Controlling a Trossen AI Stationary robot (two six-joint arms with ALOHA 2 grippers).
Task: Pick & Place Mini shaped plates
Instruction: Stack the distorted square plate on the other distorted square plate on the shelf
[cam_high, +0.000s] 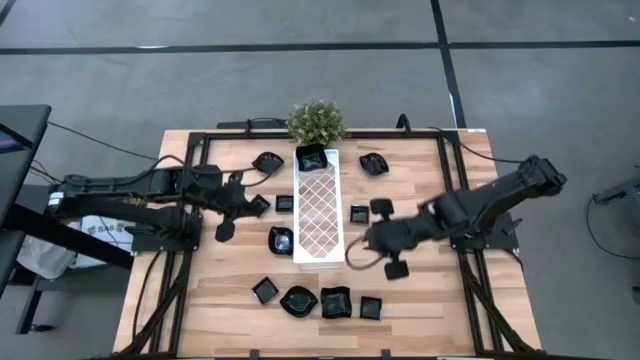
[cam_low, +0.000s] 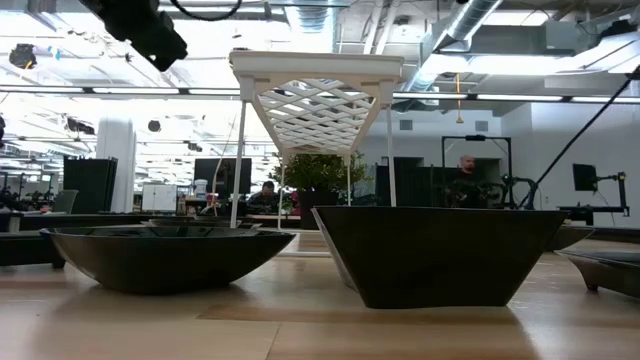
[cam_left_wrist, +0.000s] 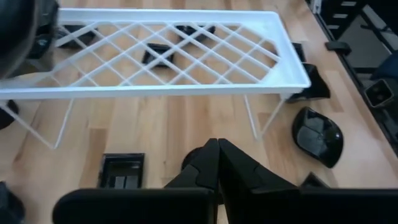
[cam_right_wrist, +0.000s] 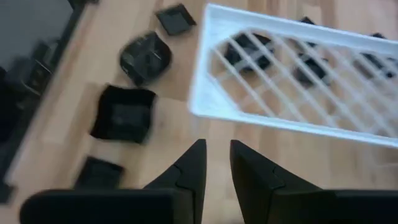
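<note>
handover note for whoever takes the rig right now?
Left end effector: shut, empty, left of the white tray.
Right end effector: slightly open, empty, right of the tray.
Done: one mini plate on the tray at its far end by the plant.
Left: scattered plates on the table on both sides, with a row at the near edge.

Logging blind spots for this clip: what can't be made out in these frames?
- Plates beyond the white tray: left wrist view, lattice bars cross them, shapes unclear.
- Plate on the tray's far end: high view, too small to judge its finer details.
- Right gripper: low view, out of the frame.
- Right gripper: right wrist view, motion blur softens the nearby plates.
</note>
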